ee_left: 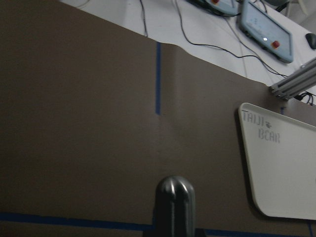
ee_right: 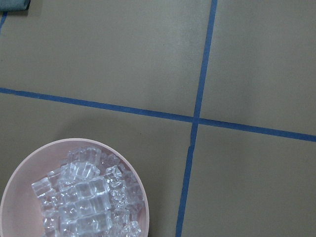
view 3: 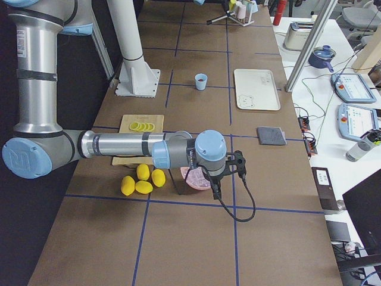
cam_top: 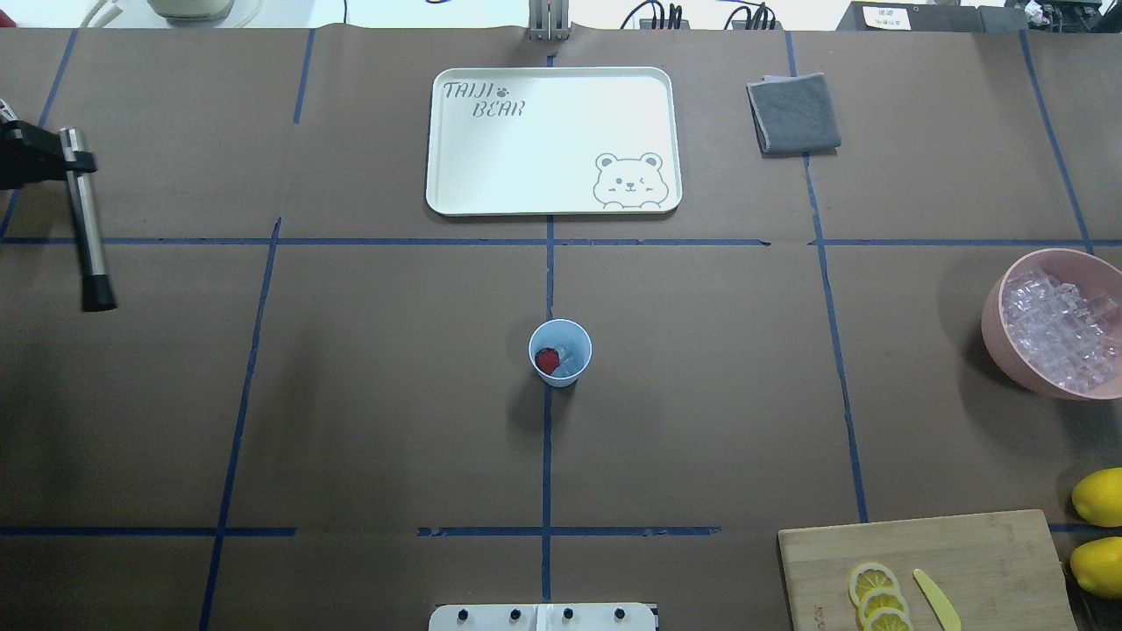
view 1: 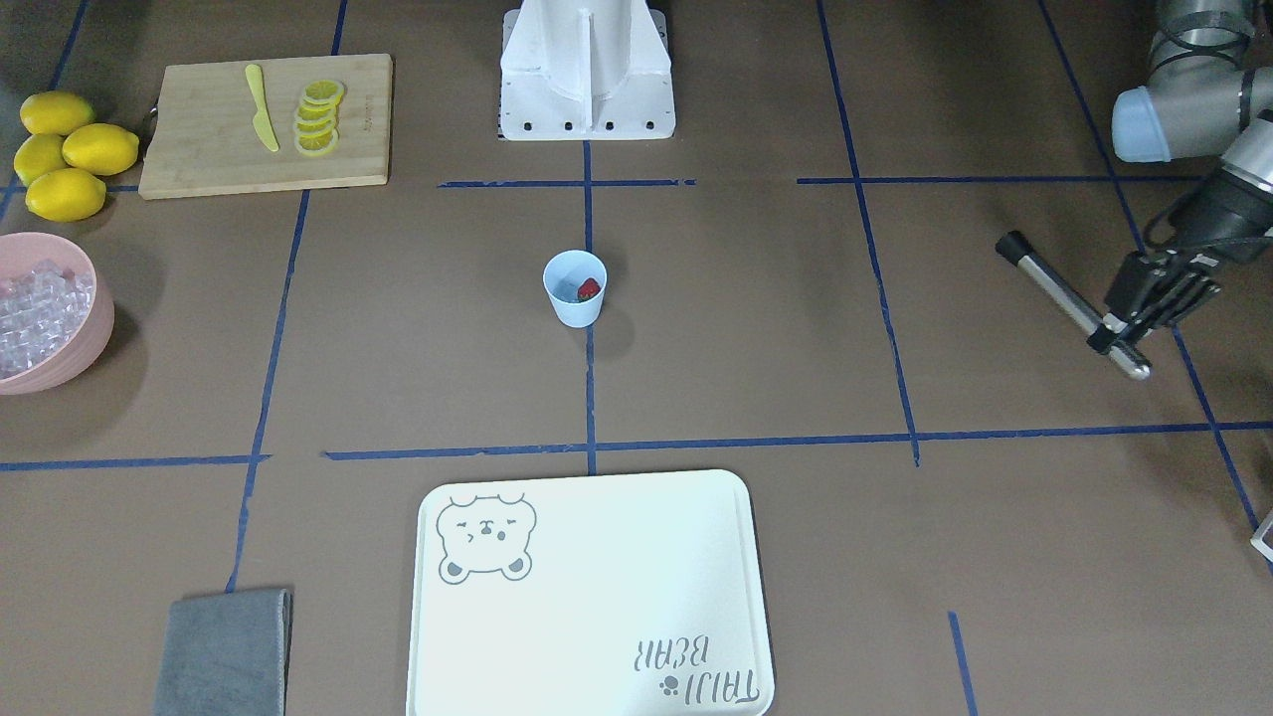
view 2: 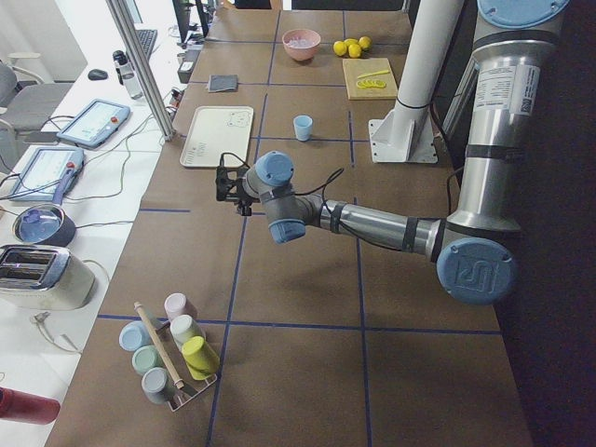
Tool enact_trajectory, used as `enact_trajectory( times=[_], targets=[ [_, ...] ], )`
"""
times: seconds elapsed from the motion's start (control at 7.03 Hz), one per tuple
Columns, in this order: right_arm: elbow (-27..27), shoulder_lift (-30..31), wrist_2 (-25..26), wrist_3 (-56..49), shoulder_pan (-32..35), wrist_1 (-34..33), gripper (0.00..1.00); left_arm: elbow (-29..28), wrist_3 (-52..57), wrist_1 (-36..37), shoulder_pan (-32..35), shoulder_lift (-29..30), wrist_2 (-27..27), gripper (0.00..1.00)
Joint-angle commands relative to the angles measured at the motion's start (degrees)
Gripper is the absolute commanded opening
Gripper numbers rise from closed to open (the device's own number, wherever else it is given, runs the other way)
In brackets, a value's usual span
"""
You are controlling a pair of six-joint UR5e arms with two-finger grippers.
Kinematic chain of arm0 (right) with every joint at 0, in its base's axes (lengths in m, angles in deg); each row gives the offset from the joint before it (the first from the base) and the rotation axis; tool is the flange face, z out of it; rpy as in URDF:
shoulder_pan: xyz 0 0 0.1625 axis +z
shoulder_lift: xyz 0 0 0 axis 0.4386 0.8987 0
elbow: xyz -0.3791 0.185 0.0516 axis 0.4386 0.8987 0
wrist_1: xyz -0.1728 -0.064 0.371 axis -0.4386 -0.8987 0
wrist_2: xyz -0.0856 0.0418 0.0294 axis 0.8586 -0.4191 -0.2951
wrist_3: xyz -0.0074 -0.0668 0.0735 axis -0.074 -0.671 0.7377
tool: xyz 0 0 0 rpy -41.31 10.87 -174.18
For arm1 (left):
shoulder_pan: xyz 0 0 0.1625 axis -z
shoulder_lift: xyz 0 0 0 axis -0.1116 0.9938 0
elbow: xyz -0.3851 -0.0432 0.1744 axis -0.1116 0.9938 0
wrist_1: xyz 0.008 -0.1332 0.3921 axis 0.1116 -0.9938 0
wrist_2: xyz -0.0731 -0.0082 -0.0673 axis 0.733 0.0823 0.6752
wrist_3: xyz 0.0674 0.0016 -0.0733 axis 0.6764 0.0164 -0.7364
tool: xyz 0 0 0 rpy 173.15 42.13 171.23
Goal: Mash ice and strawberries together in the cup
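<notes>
While the left gripper is clamped on a slim steel muddler rod with a black end cap, gripping it near the bare steel end, the rod lies at a slant with its black tip pointing toward the robot's side of the table. It is at the far left of the brown paper-covered table, well apart from the small pale light-blue plastic cup. That cup stands upright in the middle of the table on a blue tape line, holding one small bright red strawberry and a few clear ice cubes beside it. Beyond the cup, on the operators' side, lies a white rectangular tray with a bear drawing. The right gripper hangs over the table just beside a wide pink bowl heaped with clear ice cubes; its fingers are wide apart.
</notes>
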Motion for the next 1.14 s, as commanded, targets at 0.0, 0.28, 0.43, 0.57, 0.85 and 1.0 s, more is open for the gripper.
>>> enact_trajectory(
  times=[0.0, 0.28, 0.43, 0.57, 0.85, 1.0],
  targets=[
    [-0.05, -0.06, 0.16, -0.05, 0.00, 0.11, 0.99, -2.56, 16.35, 10.30, 2.74, -4.74, 1.92, 0.00],
    [0.03, -0.41, 0.24, -0.05, 0.00, 0.20, 0.99, -3.45, 23.12, 13.71, 2.30, -6.85, 1.48, 0.00],
    [0.21, -0.59, 0.16, -0.05, 0.00, 0.12, 0.99, -3.45, 25.22, 15.10, 1.86, -7.39, 1.39, 0.00],
    [-0.14, -0.41, -0.10, -0.13, 0.00, 0.12, 0.99, -3.28, 27.42, 17.81, 1.60, -7.30, 1.30, 0.00],
    [-0.23, -0.41, -1.07, -0.05, 0.00, 0.12, 0.99, -3.80, 32.79, 21.69, -3.66, -7.30, -2.88, 0.00],
    [-0.23, -0.50, -1.25, -0.05, 0.00, 0.12, 0.99, -4.33, 37.24, 23.36, -5.42, -7.30, -4.92, 0.00]
  ],
)
